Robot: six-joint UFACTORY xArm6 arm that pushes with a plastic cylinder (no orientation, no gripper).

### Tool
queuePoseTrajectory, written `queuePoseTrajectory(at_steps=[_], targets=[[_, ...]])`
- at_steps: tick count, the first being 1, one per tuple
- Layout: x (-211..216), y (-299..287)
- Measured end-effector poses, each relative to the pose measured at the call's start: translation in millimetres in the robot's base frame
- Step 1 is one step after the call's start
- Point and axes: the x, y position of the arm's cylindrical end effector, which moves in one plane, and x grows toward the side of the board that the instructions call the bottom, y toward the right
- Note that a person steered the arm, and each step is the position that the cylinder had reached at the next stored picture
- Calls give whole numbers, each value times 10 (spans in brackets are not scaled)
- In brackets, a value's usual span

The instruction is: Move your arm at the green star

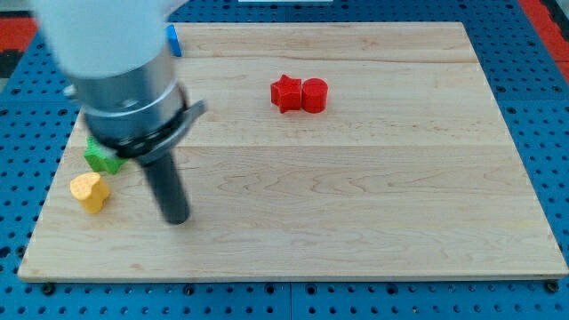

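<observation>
Yellow heart block [90,191] sits near the surface's [356,222] bottom-left, closest to camera. No hand on this rig, just a rod, nothing held; my tip [176,219] rests on the wood right of the yellow heart. Green star [102,157] lies above the heart, partly hidden behind the arm, up-left of the tip. Best approach: slide up-left, skirting the heart. Red star [285,93] and red cylinder [314,94] touch, well apart. Blue block [174,40], top edge, shape unclear.
</observation>
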Motion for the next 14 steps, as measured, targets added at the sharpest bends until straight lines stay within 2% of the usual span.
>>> queuePoseTrajectory(at_steps=[1, 2, 4, 7, 10, 12, 14], targets=[[-270, -619], [-756, -822], [-218, -501], [-218, 39], [-679, 63], [-749, 14], [-860, -468]])
